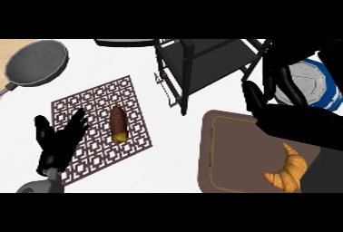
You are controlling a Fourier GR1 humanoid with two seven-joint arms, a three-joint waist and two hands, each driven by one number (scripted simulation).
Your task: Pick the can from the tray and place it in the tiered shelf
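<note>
Right side: fingers (293,90) curled round the blue-and-white can (316,84), silver lid showing between them. Behind them, right hand (295,122), black and bulky, coming in from the lower right above the brown tray (227,149). Can off the tray, held at the view's right edge, just right of the black tiered shelf (208,59), not inside it. On the tray, close to the forearm, a croissant (288,171). Left side: left hand (59,138) open, fingers straight and spread, over the near corner of a patterned mat (100,106). On the mat, a brown oblong piece (119,123) with a yellowish end. Farther left, a grey frying pan (36,61) on the white counter (167,149).
</note>
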